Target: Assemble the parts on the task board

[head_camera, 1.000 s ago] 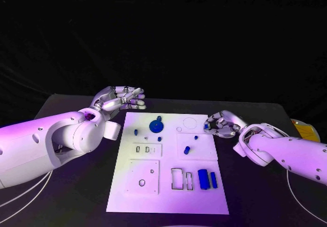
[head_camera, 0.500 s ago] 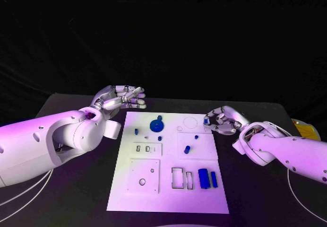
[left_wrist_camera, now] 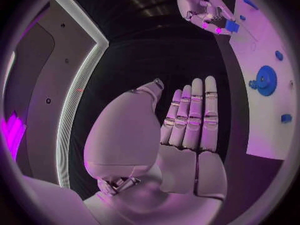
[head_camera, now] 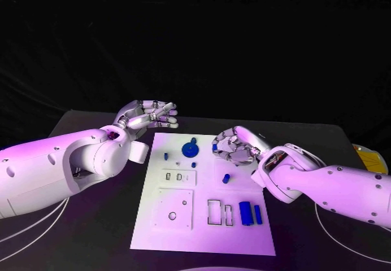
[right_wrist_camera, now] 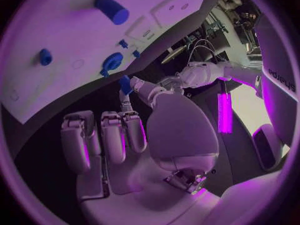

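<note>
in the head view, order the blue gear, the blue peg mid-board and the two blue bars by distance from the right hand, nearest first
1. Blue peg, mid-board, nearer the robot.
2. Blue gear, on the board's far part.
3. Blue bars, near the board's front right.

Head looks down — wrists share task board (head_camera: 204,192).

board (head_camera: 244,237) white | parts (head_camera: 190,150) blue | table (head_camera: 98,226) blk | hands (head_camera: 151,117) silver

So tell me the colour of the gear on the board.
Blue; the gear shows best in the left wrist view.
</note>
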You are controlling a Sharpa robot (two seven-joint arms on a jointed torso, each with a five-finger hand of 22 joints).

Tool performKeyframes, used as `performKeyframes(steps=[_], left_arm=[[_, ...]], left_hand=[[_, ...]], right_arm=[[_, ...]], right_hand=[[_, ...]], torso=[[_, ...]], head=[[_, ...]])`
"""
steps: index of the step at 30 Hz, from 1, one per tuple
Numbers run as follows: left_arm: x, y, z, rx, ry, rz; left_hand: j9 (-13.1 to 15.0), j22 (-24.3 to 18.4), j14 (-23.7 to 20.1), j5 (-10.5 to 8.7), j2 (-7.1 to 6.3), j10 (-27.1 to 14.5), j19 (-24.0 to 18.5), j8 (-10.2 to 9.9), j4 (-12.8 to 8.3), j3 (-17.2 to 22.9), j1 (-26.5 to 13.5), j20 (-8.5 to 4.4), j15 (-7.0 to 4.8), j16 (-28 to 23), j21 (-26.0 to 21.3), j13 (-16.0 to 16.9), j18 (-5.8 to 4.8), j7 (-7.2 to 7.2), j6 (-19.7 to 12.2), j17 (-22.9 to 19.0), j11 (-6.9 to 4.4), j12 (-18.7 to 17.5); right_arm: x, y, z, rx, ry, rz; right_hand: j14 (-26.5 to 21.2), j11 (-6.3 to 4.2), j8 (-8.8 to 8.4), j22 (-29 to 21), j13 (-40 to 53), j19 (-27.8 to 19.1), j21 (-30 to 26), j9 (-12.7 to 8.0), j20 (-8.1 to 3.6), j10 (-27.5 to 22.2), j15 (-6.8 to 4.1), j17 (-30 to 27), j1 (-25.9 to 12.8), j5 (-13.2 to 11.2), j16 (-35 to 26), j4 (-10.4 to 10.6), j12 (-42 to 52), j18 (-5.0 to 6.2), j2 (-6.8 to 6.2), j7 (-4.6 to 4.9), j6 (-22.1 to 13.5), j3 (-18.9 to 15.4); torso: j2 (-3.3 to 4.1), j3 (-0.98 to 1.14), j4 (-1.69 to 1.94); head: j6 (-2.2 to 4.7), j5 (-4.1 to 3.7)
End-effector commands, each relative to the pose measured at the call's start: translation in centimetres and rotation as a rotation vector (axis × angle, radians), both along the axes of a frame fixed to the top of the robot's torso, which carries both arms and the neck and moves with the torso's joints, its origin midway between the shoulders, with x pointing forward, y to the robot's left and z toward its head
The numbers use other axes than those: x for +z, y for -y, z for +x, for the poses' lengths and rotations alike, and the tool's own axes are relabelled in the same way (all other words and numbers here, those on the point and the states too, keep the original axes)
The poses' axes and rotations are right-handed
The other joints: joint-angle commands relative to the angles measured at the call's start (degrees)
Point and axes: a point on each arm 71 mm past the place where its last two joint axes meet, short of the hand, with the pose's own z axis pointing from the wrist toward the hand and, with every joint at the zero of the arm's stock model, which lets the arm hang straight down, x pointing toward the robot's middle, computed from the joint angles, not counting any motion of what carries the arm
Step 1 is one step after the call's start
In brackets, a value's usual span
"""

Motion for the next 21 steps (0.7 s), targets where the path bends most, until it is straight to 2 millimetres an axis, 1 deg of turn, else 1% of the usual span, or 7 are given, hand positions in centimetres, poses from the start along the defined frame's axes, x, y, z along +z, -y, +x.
performKeyframes(steps=[1, 5, 8, 10, 15, 17, 21], left_arm=[[0.1, 0.4, 0.0, -0.025, 0.006, -0.011], [0.1, 0.5, 0.0, -0.029, 0.006, -0.012], [0.1, 0.6, -0.1, -0.032, 0.006, -0.013], [0.1, 0.7, -0.1, -0.033, 0.005, -0.014], [0.1, 0.8, -0.1, -0.035, 0.005, -0.014], [0.1, 0.8, -0.2, -0.035, 0.005, -0.014], [0.1, 0.8, -0.2, -0.035, 0.005, -0.014]], left_hand=[[0.0, -0.1, -0.5, -0.28, 0.36, 0.0, -0.5, 0.0, -0.1, 0.1, 0.1, -0.11, 0.03, 0.2, 0.2, 0.0, 0.68, 0.05, -0.2, 0.1, 0.35, -0.1], [0.0, -0.1, -0.5, -0.28, 0.36, 0.0, -0.5, 0.0, -0.1, 0.1, 0.1, -0.11, 0.03, 0.2, 0.2, 0.0, 0.68, 0.05, -0.2, 0.1, 0.35, -0.1], [0.0, -0.1, -0.5, -0.28, 0.36, 0.0, -0.5, 0.0, -0.1, 0.1, 0.1, -0.11, 0.03, 0.2, 0.2, 0.0, 0.68, 0.05, -0.2, 0.1, 0.35, -0.1], [0.0, -0.1, -0.5, -0.28, 0.36, 0.0, -0.5, 0.0, -0.1, 0.1, 0.1, -0.11, 0.03, 0.2, 0.2, 0.0, 0.68, 0.05, -0.2, 0.1, 0.35, -0.1], [0.0, -0.1, -0.5, -0.28, 0.36, 0.0, -0.5, 0.0, -0.1, 0.1, 0.1, -0.11, 0.03, 0.2, 0.2, 0.0, 0.68, 0.05, -0.2, 0.1, 0.35, -0.1], [0.0, -0.1, -0.5, -0.28, 0.36, 0.0, -0.5, 0.0, -0.1, 0.1, 0.1, -0.11, 0.03, 0.2, 0.2, 0.0, 0.68, 0.05, -0.2, 0.1, 0.35, -0.1], [0.0, -0.1, -0.5, -0.28, 0.36, 0.0, -0.5, 0.0, -0.1, 0.1, 0.1, -0.11, 0.03, 0.2, 0.2, 0.0, 0.68, 0.05, -0.2, 0.1, 0.35, -0.1]], right_arm=[[-0.4, -1.9, -0.5, 0.035, 0.003, -0.051], [-1.1, -4.1, -1.0, 0.076, -0.01, -0.066], [-1.8, -5.5, -1.4, 0.099, -0.022, -0.086], [-2.2, -6.1, -1.6, 0.108, -0.026, -0.099], [-3.4, -7.3, -1.6, 0.1, -0.048, -0.149], [-3.7, -7.5, -1.7, 0.097, -0.053, -0.16], [-4.3, -8.1, -2.0, 0.105, -0.06, -0.178]], right_hand=[[5.4, -0.33, 0.67, 14.1, 8.4, 5.2, -0.3, 1.0, -0.49, 1.0, -0.35, 12.4, -0.5, 0.3, 0.2, 0.4, 0.1, -0.89, 0.27, -1.07, 0.9, 0.1], [5.4, -0.33, 0.68, 14.0, 8.3, 5.1, -0.5, 1.0, -0.51, 0.9, -0.36, 12.2, -0.6, 0.3, 0.2, 0.4, 0.0, -0.85, 0.24, -1.06, 0.8, 0.1], [5.3, -0.3, 0.62, 13.9, 8.2, 5.0, -0.6, 1.0, -0.55, 0.8, -0.36, 12.1, -0.9, 0.6, 0.1, 0.5, -0.1, -0.81, 0.12, -1.0, 0.6, 0.0], [5.3, -0.3, 0.62, 13.9, 8.2, 5.0, -0.6, 1.0, -0.55, 0.8, -0.36, 12.1, -0.9, 0.6, 0.1, 0.5, -0.1, -0.81, 0.12, -1.0, 0.6, 0.0], [5.3, -0.27, 0.64, 13.8, 8.0, 4.9, -0.7, 1.0, -0.56, 0.7, -0.36, 11.8, -1.2, 0.6, 0.1, 0.6, -0.2, -0.75, -0.05, -0.98, 0.4, -0.1], [5.3, -0.28, 0.66, 13.7, 7.9, 4.8, -0.8, 1.0, -0.57, 0.6, -0.35, 11.7, -1.3, 0.6, 0.0, 0.6, -0.3, -0.73, -0.04, -1.0, 0.5, -0.1], [5.2, -0.28, 0.68, 13.7, 8.0, 4.8, -0.8, 1.0, -0.57, 0.7, -0.36, 11.6, -1.3, 0.7, 0.0, 0.6, -0.3, -0.73, -0.07, -1.01, 0.5, -0.2]], torso=[[-0.01, -0.05, 0.02], [0.14, -0.03, 0.06], [0.17, -0.04, 0.01], [0.19, -0.03, 0.04], [0.22, -0.08, 0.06], [0.22, -0.04, 0.06], [0.22, 0.05, -0.06]], head=[[-0.12, 0.48], [-0.15, 0.83], [-0.09, 0.73], [-0.01, 0.87], [-0.26, 1.11], [-0.28, 1.3], [-0.44, 1.55]])
